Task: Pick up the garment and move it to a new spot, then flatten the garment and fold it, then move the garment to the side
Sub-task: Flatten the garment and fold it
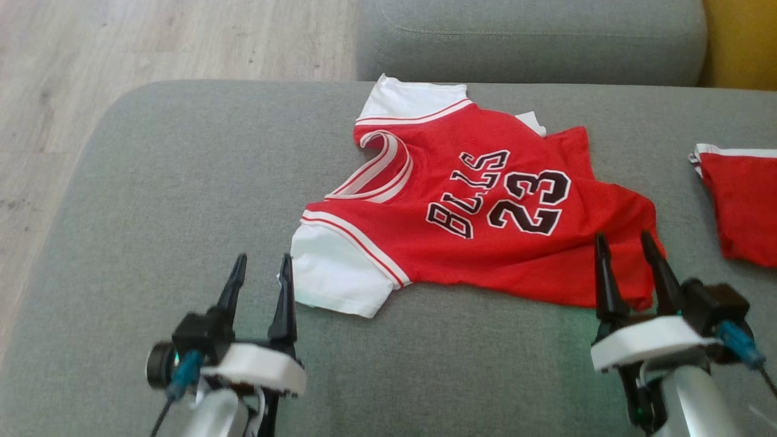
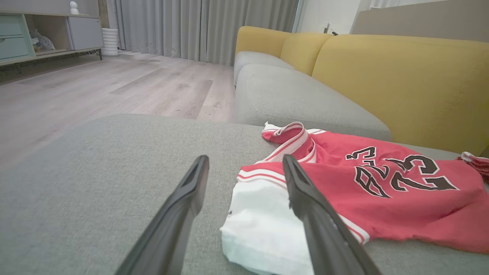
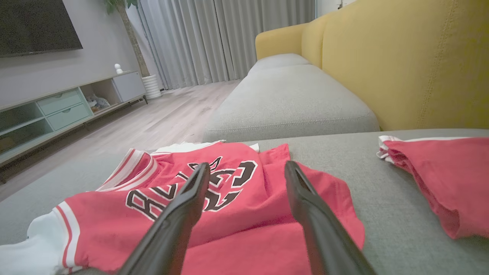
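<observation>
Nearest to me, along the bottom of the head view, are both grippers. The left gripper (image 1: 263, 260), at the lower left, is released with nothing between its fingers. The tip of its inner finger sits right at the edge of the white sleeve (image 1: 337, 279), and I cannot tell whether it touches. In the left wrist view that finger (image 2: 305, 198) crosses in front of the sleeve's white cloth. The right gripper (image 1: 624, 238), at the lower right, is also spread and empty, its tips over the red hem. In the right wrist view its fingers (image 3: 179, 214) frame the red cloth just below the lettering.

The jersey (image 1: 485, 230) lies in the middle of the frame on the grey cushion (image 1: 182, 200). It is front up, with the neck towards the left and the hem towards the right, and it shows a black "23" and lettering. It is not flat: creases run across its right half and the lower right hem corner is rumpled. The other sleeve (image 1: 413, 100) lies near the cushion's far edge, at top centre.

At the right edge lies a second red garment (image 1: 743, 206) with white trim, apart from the jersey with bare cushion between them.

Farther off, a grey sofa seat (image 1: 528, 36) runs across the top. A yellow backrest (image 1: 740, 42) fills the upper right corner, and pale wood floor (image 1: 152, 36) the upper left. In the left wrist view, grey curtains (image 2: 198, 26) hang at the top and a low cabinet (image 2: 46, 34) stands at the upper left.
</observation>
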Motion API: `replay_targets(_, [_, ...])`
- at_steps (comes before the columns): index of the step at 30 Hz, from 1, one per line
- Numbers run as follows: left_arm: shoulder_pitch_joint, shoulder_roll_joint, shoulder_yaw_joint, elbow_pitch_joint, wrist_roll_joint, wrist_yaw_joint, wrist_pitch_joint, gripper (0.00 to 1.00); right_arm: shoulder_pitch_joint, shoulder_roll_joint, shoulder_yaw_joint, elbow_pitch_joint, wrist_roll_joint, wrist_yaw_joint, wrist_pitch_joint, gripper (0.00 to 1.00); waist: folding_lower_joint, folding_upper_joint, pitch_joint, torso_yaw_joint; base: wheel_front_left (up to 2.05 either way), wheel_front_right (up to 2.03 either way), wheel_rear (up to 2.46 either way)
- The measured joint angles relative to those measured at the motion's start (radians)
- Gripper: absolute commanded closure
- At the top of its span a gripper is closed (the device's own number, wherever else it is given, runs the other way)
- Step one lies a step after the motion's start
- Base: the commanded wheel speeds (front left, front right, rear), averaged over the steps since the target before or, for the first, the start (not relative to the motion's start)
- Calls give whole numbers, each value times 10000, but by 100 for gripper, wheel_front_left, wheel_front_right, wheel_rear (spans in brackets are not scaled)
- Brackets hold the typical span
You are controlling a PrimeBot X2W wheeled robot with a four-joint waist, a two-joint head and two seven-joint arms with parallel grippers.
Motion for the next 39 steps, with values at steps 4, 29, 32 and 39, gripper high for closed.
replay_targets(4, [604, 0, 19, -497, 4, 84, 0, 0, 337, 0, -12, 29, 0, 0, -79, 0, 0, 0, -46, 114, 0, 0, 0])
replay_targets(29, [510, -21, -6, -428, 4, 12, 0, 0, 294, 23, -1833, 2086, -1649, 0, 899, 0, 2, 0, 476, -199, 0, 0, 0])
replay_targets(32, [373, -27, -12, -399, 4, -12, -2, 0, 30, 23, -1883, 2136, -1883, 0, 899, 0, 1, 0, 577, -155, 0, 0, 0])
replay_targets(39, [337, -40, -17, -240, 4, -23, -15, 0, -173, 21, -1988, 2316, -2125, 0, 886, 0, 2, 0, 803, -45, 0, 0, 0])
